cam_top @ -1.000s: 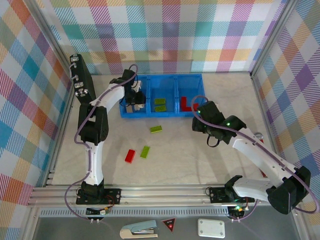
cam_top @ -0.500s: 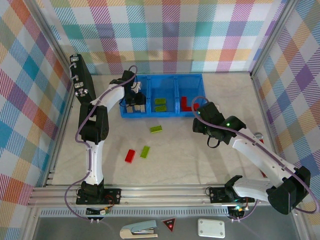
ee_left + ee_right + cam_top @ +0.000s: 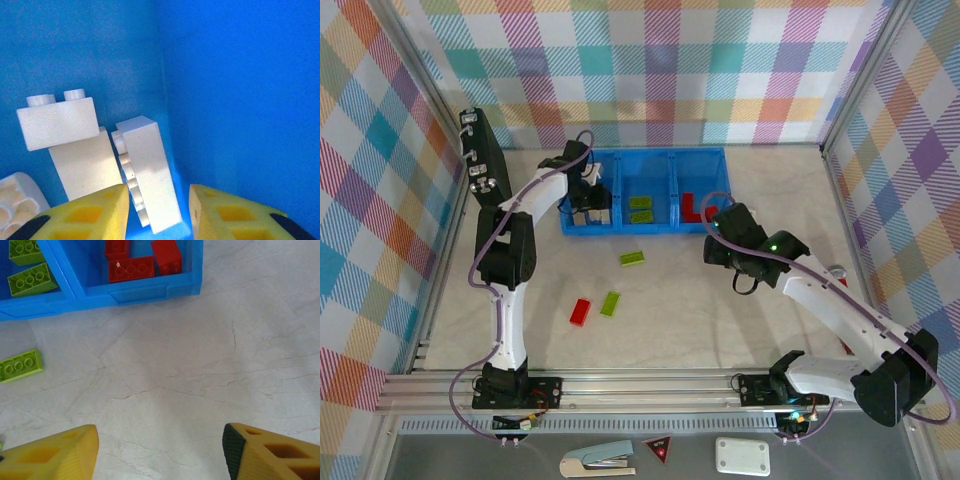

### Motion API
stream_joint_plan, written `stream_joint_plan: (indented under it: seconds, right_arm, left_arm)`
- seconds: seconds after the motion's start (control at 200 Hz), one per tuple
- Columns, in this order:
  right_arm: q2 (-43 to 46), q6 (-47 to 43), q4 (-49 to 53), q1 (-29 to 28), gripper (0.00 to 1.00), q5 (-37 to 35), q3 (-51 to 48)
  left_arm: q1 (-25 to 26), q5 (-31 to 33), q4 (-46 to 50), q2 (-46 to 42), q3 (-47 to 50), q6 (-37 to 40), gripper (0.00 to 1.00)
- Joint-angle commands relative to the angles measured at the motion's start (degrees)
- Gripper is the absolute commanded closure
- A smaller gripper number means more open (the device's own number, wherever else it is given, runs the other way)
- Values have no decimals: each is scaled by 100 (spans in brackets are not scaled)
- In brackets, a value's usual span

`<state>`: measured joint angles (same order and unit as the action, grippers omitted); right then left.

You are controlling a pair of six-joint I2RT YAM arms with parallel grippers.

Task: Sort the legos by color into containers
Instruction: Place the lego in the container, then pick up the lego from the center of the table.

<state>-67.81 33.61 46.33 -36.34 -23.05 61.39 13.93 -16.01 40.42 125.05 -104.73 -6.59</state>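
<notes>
Left gripper has just slackened inside the far-left container; cream lego apparently released. Right gripper open, empty. Three legos remain on the table.

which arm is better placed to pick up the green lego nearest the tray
Right, probably: the right claw hovers open above the table near that green lego; the left claw is down inside the tray.

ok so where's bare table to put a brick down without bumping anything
Best: the bare table right of the blue tray, up to the side wall. Also the near strip between the red brick and the arm bases. Crowded: before the tray, where it lies with two green bricks, and the left compartment, holding cream bricks and the left gripper.
</notes>
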Motion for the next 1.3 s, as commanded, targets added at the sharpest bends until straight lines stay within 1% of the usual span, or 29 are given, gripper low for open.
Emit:
stream_joint_plan:
  seconds: [0.0, 0.18, 0.335, 0.515, 0.63, 0.76, 0.815, 1.025, 1.145, 1.235, 1.3]
  right_arm:
    - [-118, -107, -156, -21, 33, 145, 40]
    - [-492, -114, -385, -40, 33, 340, 164]
    - [-951, -160, -544, -210, 33, 401, 409]
    - [-1590, -192, -714, -426, 33, 505, 812]
    - [-2000, -232, -851, -576, 33, 521, 1054]
    - [-2439, -264, -941, -723, 34, 602, 1331]
    - [-2607, -257, -965, -781, 34, 638, 1438]
    - [-3195, -157, -1035, -984, 34, 746, 1808]
    - [-3521, -62, -1068, -1075, 34, 774, 1985]
    - [-3765, -27, -1095, -1145, 33, 810, 2123]
    - [-3936, 1, -1094, -1197, 33, 828, 2229]
  left_arm:
    - [-40, -87, 123, -636, 117, 52, 63]
    - [-40, 31, 236, -1069, 291, 126, 63]
    - [-40, 273, 406, -1562, 526, 331, 63]
    - [-58, 853, 617, -2302, 901, 673, 61]
    - [-62, 1243, 823, -2732, 1091, 940, 56]
    - [-75, 1749, 1041, -3145, 1301, 1111, 54]
    - [-79, 1865, 1063, -3338, 1424, 1142, 53]
    - [-101, 2160, 983, -4150, 2014, 1243, 49]
    - [-158, 2359, 772, -4561, 2438, 1292, 46]
    - [-220, 2615, 554, -4779, 2775, 1116, 42]
    - [-231, 2627, 411, -4869, 2969, 1042, 41]
